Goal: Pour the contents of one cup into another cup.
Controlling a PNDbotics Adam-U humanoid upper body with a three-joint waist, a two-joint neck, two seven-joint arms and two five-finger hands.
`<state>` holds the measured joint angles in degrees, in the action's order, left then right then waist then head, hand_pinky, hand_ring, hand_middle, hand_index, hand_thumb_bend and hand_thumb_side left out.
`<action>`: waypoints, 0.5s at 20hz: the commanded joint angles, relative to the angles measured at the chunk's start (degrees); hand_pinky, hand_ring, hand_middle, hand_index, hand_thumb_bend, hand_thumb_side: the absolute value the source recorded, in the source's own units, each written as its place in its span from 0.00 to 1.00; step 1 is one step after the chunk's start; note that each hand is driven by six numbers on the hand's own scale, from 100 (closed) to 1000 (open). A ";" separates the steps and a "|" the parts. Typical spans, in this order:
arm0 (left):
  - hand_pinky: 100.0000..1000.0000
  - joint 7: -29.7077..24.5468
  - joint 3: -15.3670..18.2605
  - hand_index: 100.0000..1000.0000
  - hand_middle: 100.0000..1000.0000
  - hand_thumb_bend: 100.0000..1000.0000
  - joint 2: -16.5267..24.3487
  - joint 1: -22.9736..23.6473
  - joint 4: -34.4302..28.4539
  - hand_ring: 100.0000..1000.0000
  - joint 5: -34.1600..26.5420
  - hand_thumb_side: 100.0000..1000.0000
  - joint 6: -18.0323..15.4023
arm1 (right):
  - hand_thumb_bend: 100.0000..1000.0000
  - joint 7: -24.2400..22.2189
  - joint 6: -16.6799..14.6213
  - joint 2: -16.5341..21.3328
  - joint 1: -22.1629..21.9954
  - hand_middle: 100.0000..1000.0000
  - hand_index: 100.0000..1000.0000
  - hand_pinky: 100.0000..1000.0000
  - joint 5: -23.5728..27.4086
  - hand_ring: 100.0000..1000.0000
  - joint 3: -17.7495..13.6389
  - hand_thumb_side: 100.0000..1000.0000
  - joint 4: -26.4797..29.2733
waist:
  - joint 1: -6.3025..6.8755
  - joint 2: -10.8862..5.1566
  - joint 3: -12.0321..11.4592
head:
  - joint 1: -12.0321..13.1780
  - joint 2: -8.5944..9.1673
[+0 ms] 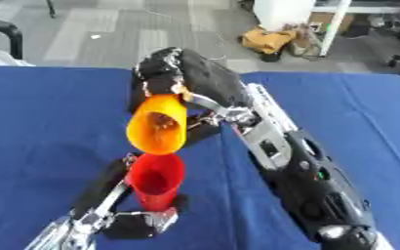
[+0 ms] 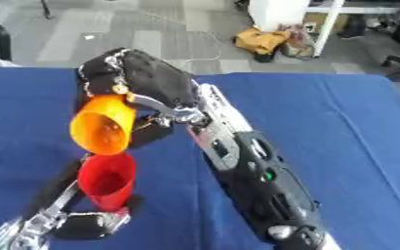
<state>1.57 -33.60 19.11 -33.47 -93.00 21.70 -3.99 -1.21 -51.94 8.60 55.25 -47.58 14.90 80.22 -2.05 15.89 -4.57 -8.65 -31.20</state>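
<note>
Left eye view: at frame centre the right robot hand (image 1: 182, 73) is curled round an orange cup (image 1: 157, 124), tipped hard over with its mouth facing down and toward the camera, directly above the red cup (image 1: 155, 180), which is held upright above the blue worktop (image 1: 41, 122) with the left robot hand (image 1: 122, 205) wrapped about it. Right eye view: the orange rim hangs left of the red mouth, so contents may spill onto the cloth if the tilt runs ahead of alignment.

Black arms (image 1: 310, 180), silver joints
</note>
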 commanded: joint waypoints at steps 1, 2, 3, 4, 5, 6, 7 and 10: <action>0.46 0.07 0.69 0.52 0.31 0.00 0.23 -1.11 -1.13 0.29 -0.16 0.53 0.17 | 0.00 0.82 -0.02 0.92 1.19 0.42 0.50 0.39 -1.01 0.35 -0.12 0.07 1.47 | 0.26 -1.26 0.02 | 0.13 0.04; 0.46 0.05 0.69 0.52 0.31 0.00 0.23 -1.10 -1.14 0.29 -0.16 0.53 0.17 | 0.00 1.01 -0.02 0.93 1.18 0.42 0.50 0.39 -1.23 0.35 -0.11 0.08 1.48 | 0.27 -1.26 0.02 | 0.12 0.04; 0.46 0.04 0.69 0.52 0.31 0.00 0.23 -1.10 -1.15 0.29 -0.17 0.53 0.17 | 0.00 1.19 -0.02 0.93 1.18 0.42 0.50 0.39 -1.44 0.35 -0.09 0.08 1.47 | 0.27 -1.26 0.01 | 0.12 0.05; 0.46 0.02 0.67 0.52 0.32 0.00 0.23 -1.09 -1.17 0.29 -0.18 0.54 0.16 | 0.00 1.35 -0.02 1.00 1.18 0.42 0.50 0.39 -1.70 0.35 -0.08 0.08 1.49 | 0.28 -1.24 0.01 | 0.14 0.05; 0.46 -0.01 0.66 0.52 0.32 0.00 0.23 -1.07 -1.20 0.29 -0.18 0.54 0.14 | 0.00 1.52 -0.02 1.05 1.18 0.42 0.50 0.39 -1.97 0.35 -0.08 0.08 1.52 | 0.29 -1.23 0.01 | 0.16 0.06; 0.46 -0.03 0.65 0.53 0.32 0.00 0.24 -1.05 -1.21 0.29 -0.19 0.54 0.13 | 0.00 1.71 -0.02 1.12 1.17 0.42 0.51 0.39 -2.26 0.35 -0.07 0.09 1.54 | 0.29 -1.22 0.01 | 0.17 0.05; 0.46 -0.06 0.64 0.53 0.32 0.00 0.25 -1.03 -1.23 0.29 -0.19 0.54 0.13 | 0.00 1.89 -0.02 1.18 1.15 0.42 0.51 0.39 -2.56 0.35 -0.05 0.09 1.57 | 0.29 -1.21 0.01 | 0.17 0.04; 0.46 -0.12 0.64 0.53 0.32 0.00 0.28 -0.98 -1.31 0.29 -0.20 0.54 0.10 | 0.00 2.46 -0.02 1.31 1.09 0.42 0.51 0.39 -3.36 0.35 0.00 0.10 1.60 | 0.31 -1.20 0.00 | 0.19 0.02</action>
<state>1.44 -33.60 19.11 -33.47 -93.06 21.67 -3.89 0.73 -52.03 8.89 55.25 -50.34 14.94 80.49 -2.01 15.89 -4.58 -8.64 -31.20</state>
